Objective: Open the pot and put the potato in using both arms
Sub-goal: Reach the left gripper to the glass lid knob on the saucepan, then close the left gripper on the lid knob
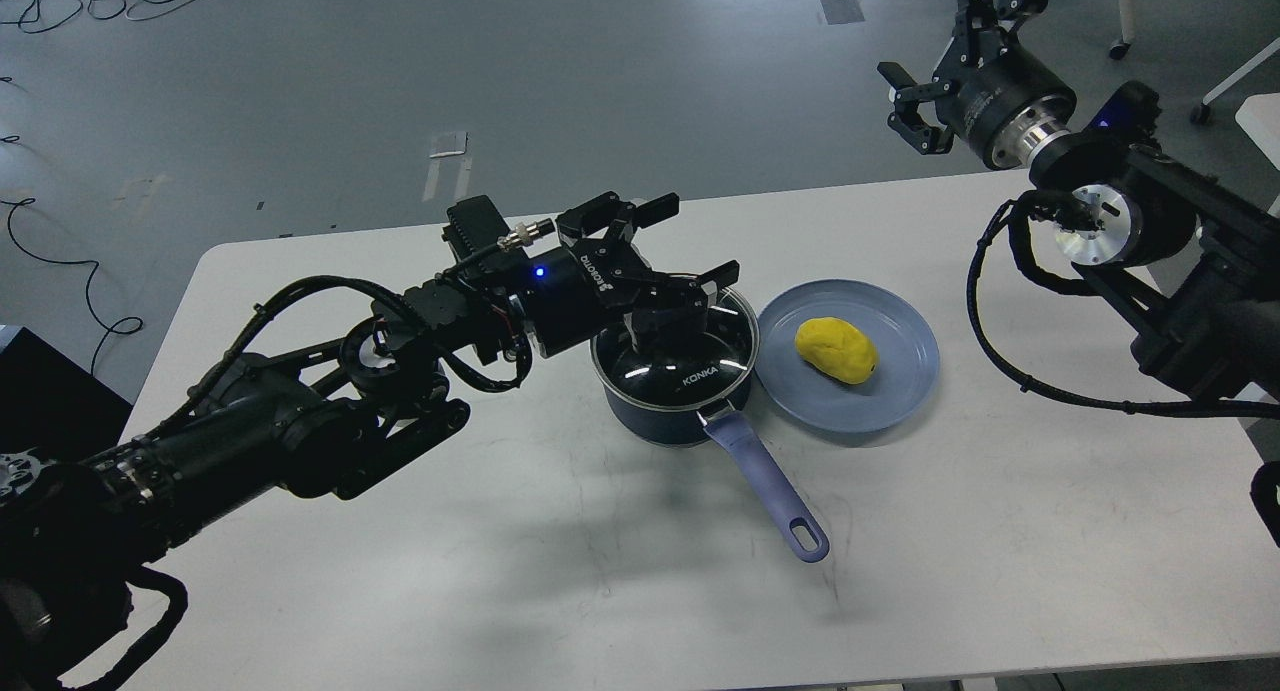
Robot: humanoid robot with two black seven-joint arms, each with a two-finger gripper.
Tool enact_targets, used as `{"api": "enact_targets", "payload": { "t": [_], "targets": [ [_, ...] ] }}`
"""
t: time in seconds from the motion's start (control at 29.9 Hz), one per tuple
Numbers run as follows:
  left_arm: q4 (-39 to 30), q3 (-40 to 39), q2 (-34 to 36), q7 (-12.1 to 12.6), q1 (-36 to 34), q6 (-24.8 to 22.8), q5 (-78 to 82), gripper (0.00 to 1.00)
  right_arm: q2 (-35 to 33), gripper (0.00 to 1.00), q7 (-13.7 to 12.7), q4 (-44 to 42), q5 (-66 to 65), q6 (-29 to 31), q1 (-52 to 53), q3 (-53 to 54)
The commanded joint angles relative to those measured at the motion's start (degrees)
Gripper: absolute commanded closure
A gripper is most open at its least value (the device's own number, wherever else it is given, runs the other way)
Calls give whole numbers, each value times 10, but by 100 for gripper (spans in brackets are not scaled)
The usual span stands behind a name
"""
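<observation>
The pot point(672, 396) stands near the middle of the white table point(500, 571), its glass lid point(685, 356) seated on the rim, lavender handle point(770, 486) pointing toward the near edge. Contents of the pot cannot be made out through the lid. Touching or just beside the pot on the right is a blue plate point(900, 396) holding the potato point(836, 350), which lies alone near the plate's centre. The left gripper point(665, 271) hovers over the lid's far side, fingers spread wide, gripping nothing. The right gripper point(915, 106) is raised beyond the table's far edge, well apart from the plate, fingers apart and empty.
</observation>
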Motion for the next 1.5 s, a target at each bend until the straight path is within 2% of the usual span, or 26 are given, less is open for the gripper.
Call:
{"api": "enact_targets", "payload": {
  "t": [0.0, 0.1, 0.33, 1.24, 1.3, 1.34, 1.47],
  "targets": [
    [42, 22, -21, 0, 1, -14, -10, 2, -12, 0, 0, 0, 0, 0, -1, 1],
    [65, 29, -34, 0, 7, -18, -30, 2, -21, 0, 0, 0, 1, -1, -1, 1],
    [66, 53, -34, 0, 7, -17, -42, 2, -34, 0, 0, 0, 1, -2, -10, 1],
    [93, 58, -48, 0, 34, -13, -47, 2, -39, 0, 1, -3, 0, -3, -16, 0],
    [95, 58, -49, 0, 34, -13, -49, 5, -39, 0, 1, -3, 0, -3, -17, 0],
    [100, 58, -53, 0, 35, -13, -54, 12, -39, 0, 1, -3, 0, -3, -19, -1],
    [115, 58, -56, 0, 42, -13, -54, 22, -39, 0, 1, -4, 0, -3, -21, -1]
  ]
}}
